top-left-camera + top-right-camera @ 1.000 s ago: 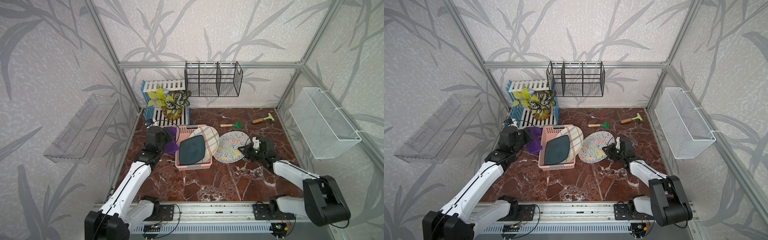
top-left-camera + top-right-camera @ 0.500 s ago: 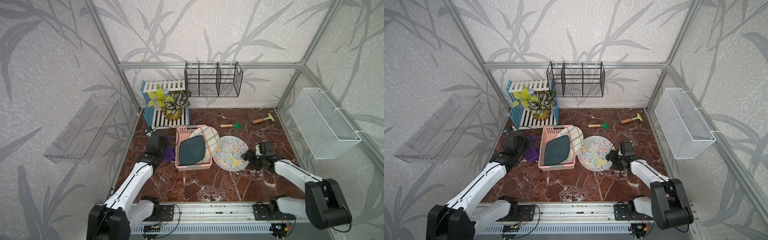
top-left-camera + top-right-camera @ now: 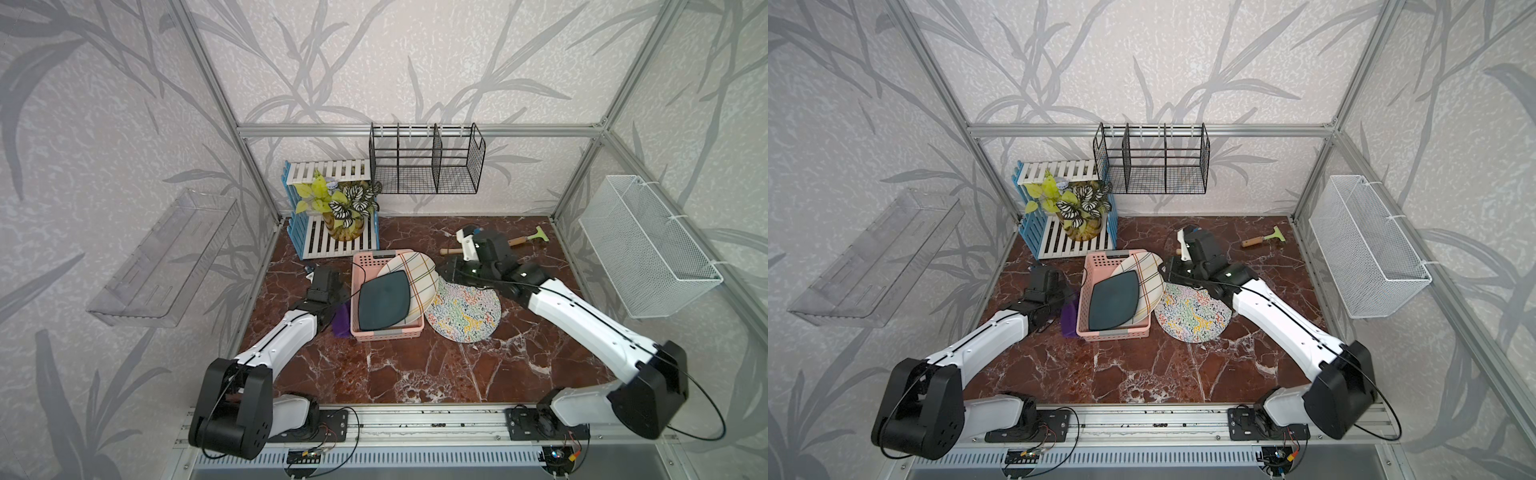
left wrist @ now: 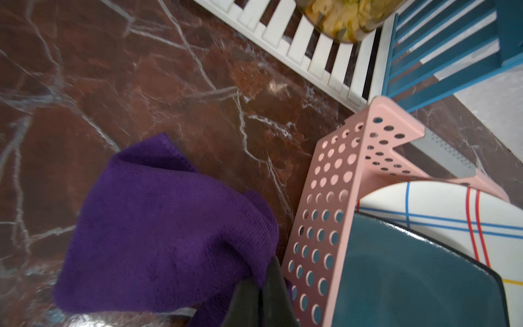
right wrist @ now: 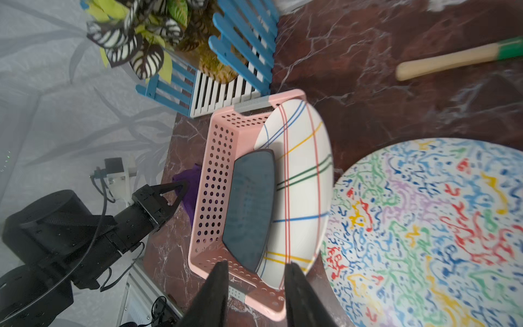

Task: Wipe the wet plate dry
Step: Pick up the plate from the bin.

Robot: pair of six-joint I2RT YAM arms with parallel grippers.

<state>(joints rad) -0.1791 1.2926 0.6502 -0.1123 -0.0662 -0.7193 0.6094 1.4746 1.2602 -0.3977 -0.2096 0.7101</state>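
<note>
Forward, stretched low, the left claw [image 4: 261, 283] clamps the purple cloth [image 4: 169, 235]; the right claw [image 5: 256, 264] hovers parted, empty.

Three plates [image 3: 463, 309], one basket [image 3: 365, 262], one cloth [image 3: 341, 322], one plant [image 3: 345, 208], two wooden-handled tools [image 3: 528, 239]

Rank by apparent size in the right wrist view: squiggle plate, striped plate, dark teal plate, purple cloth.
1. Squiggle plate, nearest the camera and cut by the frame.
2. Striped plate.
3. Dark teal plate.
4. Purple cloth, mostly hidden behind the basket.
</note>
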